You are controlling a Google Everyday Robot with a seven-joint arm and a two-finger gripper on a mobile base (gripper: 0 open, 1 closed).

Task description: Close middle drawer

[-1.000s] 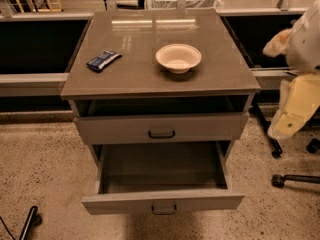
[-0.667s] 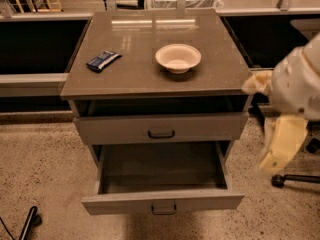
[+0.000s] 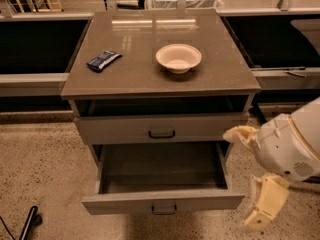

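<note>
Desk (image 3: 140, 76) stands centre, its top reflective. The middle drawer (image 3: 160, 168) is pulled well out from the desk's front edge, tray bare, small dark handle at the centre of its front. The taller-fronted drawer (image 3: 115, 129) above sits nearly flush. The gripper (image 3: 240, 177) hangs off the desk's front right corner, just beside the open drawer's right side, with its cream fingers (image 3: 266, 200) spread wide and holding nothing. Bowl (image 3: 178, 58) is right of centre on top, and a blue packet (image 3: 104, 60) lies near the left edge.
</note>
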